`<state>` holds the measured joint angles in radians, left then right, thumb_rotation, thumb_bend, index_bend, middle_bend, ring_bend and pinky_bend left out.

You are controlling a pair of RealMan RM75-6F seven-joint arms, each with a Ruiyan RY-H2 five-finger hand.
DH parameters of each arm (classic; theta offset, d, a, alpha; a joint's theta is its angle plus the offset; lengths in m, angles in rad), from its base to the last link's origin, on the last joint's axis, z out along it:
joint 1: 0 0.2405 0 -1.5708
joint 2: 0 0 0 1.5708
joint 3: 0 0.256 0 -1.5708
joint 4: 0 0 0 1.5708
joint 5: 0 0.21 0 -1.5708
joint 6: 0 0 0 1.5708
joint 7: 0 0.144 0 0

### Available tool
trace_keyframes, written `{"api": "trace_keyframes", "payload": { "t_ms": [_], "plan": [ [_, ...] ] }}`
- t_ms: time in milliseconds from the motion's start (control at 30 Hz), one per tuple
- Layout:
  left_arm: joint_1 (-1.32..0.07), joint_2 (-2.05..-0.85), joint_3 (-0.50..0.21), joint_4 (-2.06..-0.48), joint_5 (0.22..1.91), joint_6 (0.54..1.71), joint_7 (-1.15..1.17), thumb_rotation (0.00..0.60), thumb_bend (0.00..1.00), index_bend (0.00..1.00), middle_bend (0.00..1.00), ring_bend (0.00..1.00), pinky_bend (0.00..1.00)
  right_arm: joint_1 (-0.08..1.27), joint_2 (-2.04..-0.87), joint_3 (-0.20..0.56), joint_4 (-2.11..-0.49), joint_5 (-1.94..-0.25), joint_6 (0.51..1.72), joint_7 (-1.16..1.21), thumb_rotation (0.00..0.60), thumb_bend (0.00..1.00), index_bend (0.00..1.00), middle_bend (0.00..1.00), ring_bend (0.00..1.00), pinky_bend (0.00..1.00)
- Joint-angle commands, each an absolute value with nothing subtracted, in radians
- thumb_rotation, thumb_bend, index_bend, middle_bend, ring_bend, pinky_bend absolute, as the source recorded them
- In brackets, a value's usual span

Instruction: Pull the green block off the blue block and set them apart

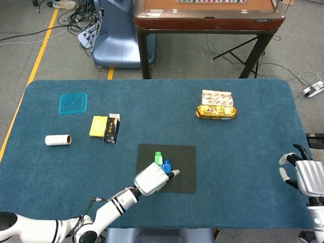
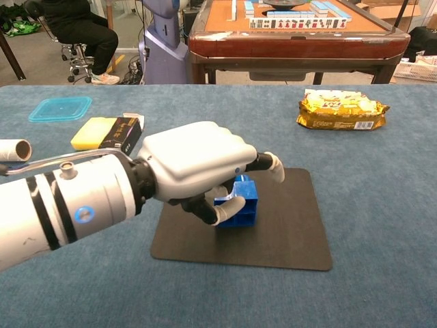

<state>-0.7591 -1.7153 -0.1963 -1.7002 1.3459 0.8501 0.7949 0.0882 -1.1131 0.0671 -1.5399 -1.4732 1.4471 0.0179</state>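
In the head view a green block (image 1: 158, 157) stands joined to a blue block (image 1: 166, 164) on a black mat (image 1: 183, 159). My left hand (image 1: 153, 177) lies at the blocks' near side, one finger reaching past the blue block on the right. In the chest view the left hand (image 2: 196, 167) covers the green block. Its thumb curls against the front of the blue block (image 2: 242, 198) and a finger extends above and beyond it. Whether it grips is unclear. My right hand (image 1: 305, 174) hovers at the table's right edge, fingers apart and holding nothing.
Snack packets (image 1: 216, 105) lie at the back right. A teal lid (image 1: 73, 103), a yellow sponge (image 1: 98, 126), a black box (image 1: 112, 129) and a paper roll (image 1: 57, 139) sit at the left. The mat's right half (image 2: 290, 225) is bare.
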Motion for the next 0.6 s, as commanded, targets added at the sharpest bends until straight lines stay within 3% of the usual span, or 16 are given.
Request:
{"api": "trace_keyframes", "payload": {
  "t_ms": [33, 600],
  "plan": [
    [-0.793, -1.737, -0.206, -1.692, 1.281, 0.847, 0.853, 0.600, 0.54, 0.27, 1.00, 1.00, 1.00, 0.089, -1.117, 0.065, -1.535, -1.472, 1.443, 0.019, 0.600, 0.35, 0.54, 0.51, 0.57, 0.62],
    [-0.910, -1.781, -0.180, -1.708, 1.021, 0.919, 1.069, 0.600, 0.54, 0.27, 1.00, 1.00, 1.00, 0.089, -1.127, 0.062, -1.519, -1.474, 1.436, 0.036, 0.600, 0.35, 0.54, 0.51, 0.57, 0.62]
  ]
}}
